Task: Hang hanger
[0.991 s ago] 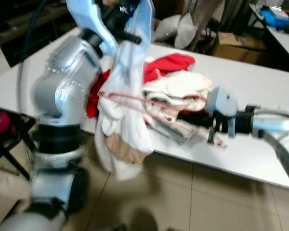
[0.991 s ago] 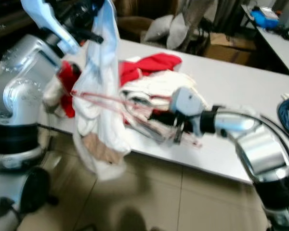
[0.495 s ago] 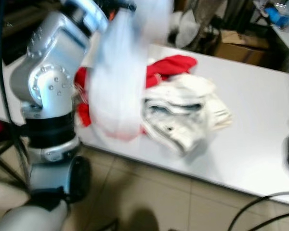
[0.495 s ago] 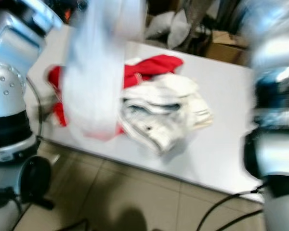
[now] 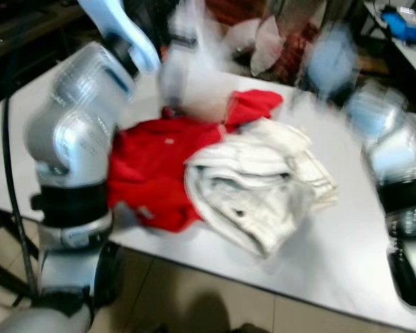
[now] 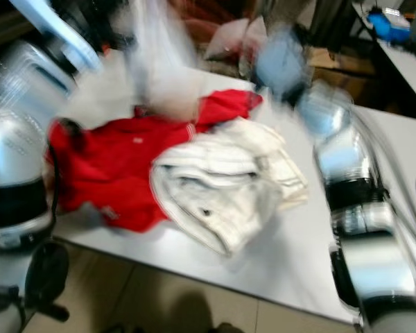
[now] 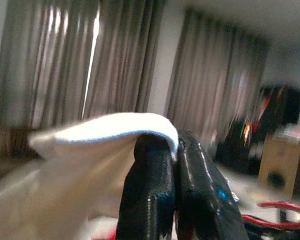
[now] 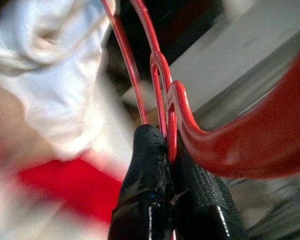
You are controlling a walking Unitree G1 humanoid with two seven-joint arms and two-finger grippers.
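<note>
We see right end effector (image 8: 172,200) clamped on red hanger (image 8: 165,100) near hook, wire running away along fingers. Left end effector (image 7: 176,200) pinches white garment (image 7: 105,130), lifted above tabletop (image 5: 333,257). Hanger sits beside garment; right arm nearer.

Both arms raised, left claw (image 7: 176,195) pinched closed, right claw (image 8: 172,200) pinched closed
</note>
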